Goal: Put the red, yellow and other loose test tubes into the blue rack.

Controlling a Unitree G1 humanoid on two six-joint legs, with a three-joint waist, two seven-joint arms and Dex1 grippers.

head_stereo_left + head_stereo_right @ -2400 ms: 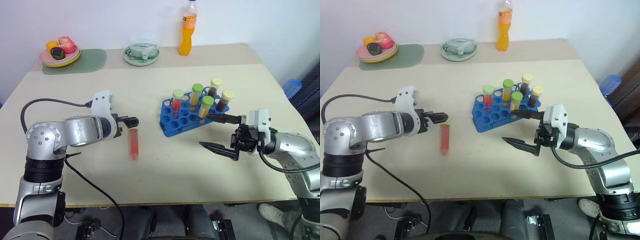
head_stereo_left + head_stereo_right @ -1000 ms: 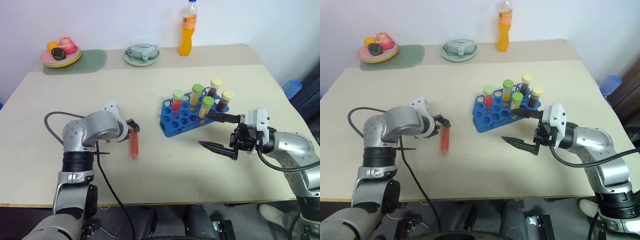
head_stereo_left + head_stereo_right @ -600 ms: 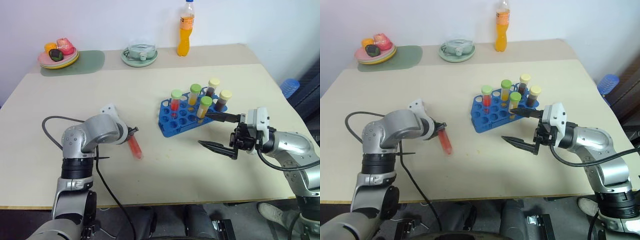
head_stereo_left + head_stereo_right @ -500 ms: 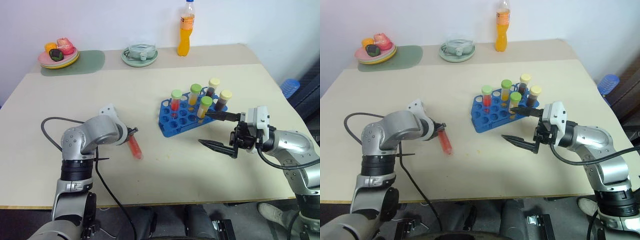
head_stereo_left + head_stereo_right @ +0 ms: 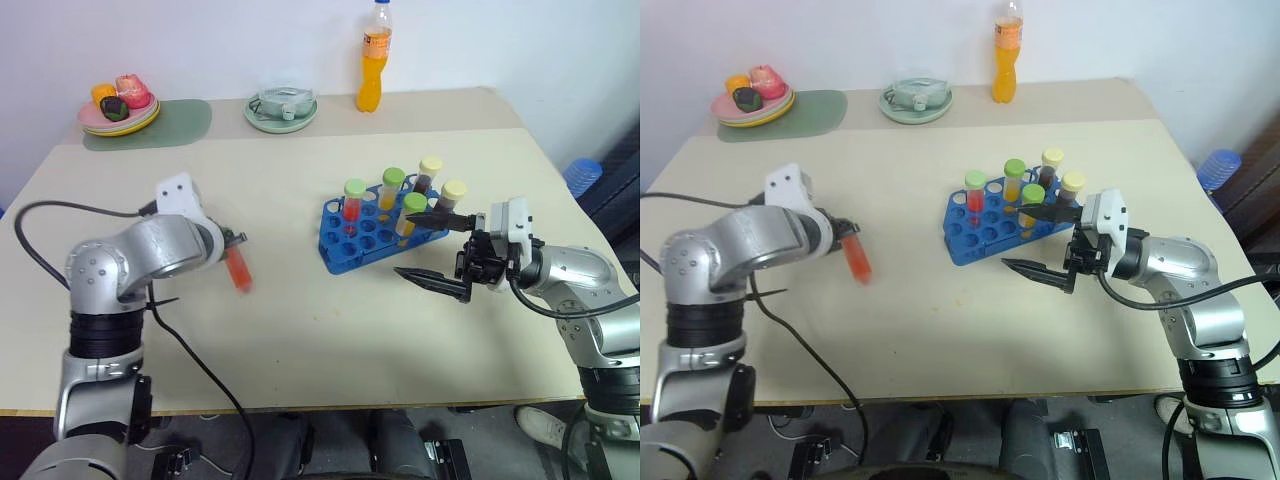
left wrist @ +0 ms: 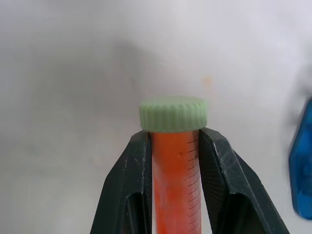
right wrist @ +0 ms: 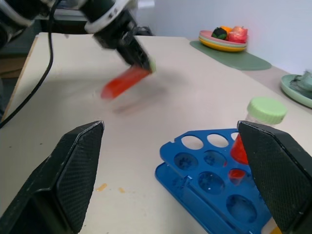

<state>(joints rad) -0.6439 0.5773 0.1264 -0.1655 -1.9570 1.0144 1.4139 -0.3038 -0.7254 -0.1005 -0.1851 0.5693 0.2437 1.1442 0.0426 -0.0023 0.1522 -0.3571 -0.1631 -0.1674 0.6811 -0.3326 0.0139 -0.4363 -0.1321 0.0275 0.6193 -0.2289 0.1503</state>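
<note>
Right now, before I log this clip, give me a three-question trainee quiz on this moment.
1. True or false: the left gripper is shut on the red tube, just below its light-green cap.
2. How many capped tubes already stand in the blue rack? A) three B) five C) seven
3. Fill in: the right gripper, beside the rack, has its fingers ____.

Key: 1 true; 2 B; 3 open.
</note>
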